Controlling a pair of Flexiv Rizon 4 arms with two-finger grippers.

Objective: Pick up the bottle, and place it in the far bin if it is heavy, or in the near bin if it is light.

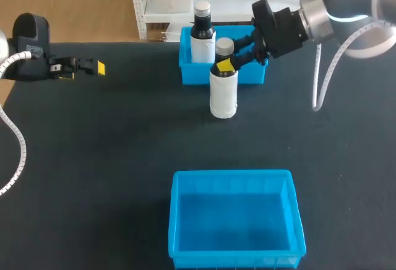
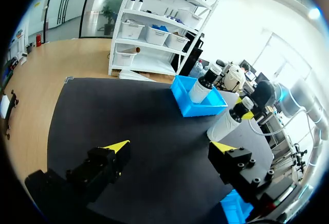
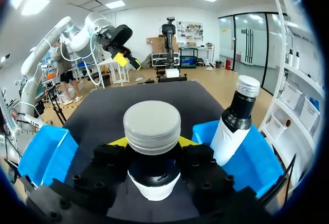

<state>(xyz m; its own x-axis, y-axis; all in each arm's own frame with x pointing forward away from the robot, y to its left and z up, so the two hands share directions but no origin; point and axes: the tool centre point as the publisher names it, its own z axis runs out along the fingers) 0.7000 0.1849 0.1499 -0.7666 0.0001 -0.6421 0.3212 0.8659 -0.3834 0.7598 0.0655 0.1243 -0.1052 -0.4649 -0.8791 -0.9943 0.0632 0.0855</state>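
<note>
The right end effector (image 1: 228, 64) is clamped on the neck of the bottle (image 1: 223, 90), which stands upright on the surface (image 1: 111, 146) just before the far bin (image 1: 252, 75). That bin holds a second bottle (image 1: 202, 34). The left end effector (image 2: 169, 146) is spread wide, well apart from the bottle. The near bin (image 1: 179, 220) sits at the front.

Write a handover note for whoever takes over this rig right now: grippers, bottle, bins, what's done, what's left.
The right gripper has its jaws shut on the neck of the bottle, which appears to stand upright on the table just in front of the far bin.
The left gripper has its jaws open, holding nothing, over the table's left side.
A second bottle stands in the far bin. The near bin is at the table's front.
Done: the grasp.
Left: lift, judge the weight, place in the far bin if heavy, near bin if light.
</note>
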